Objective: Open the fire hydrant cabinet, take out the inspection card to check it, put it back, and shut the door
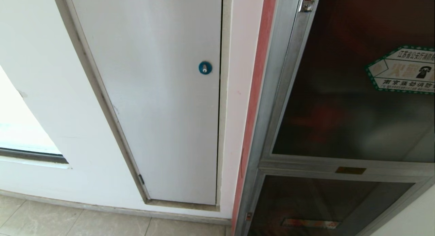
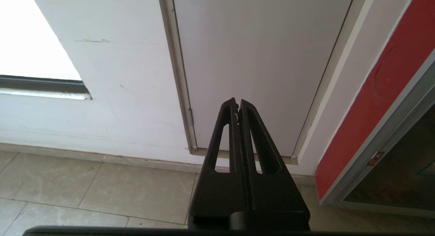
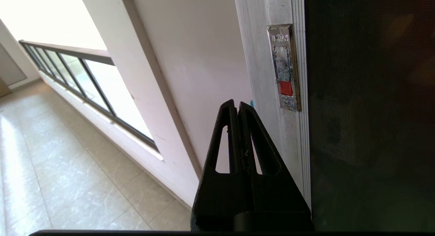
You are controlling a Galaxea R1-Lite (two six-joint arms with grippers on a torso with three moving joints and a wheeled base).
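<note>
Beside the door (image 3: 370,110) frame, your right gripper (image 3: 238,105) had its fingers pressed together, empty; you needed to aim carefully at the latch (image 3: 284,67).

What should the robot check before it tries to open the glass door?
1. Door shut, ready to be opened: ok.
2. Latch on the door frame in sight of the right wrist camera: ok.
3. Right gripper shut and empty, near the latch: ok.
4. Right gripper touching the latch: not ok, it is apart from it.
5. Left gripper shut, empty, away from the cabinet, pointing at the white door: ok.
6. Card inside the cabinet: cannot tell, the glass is dark.
</note>
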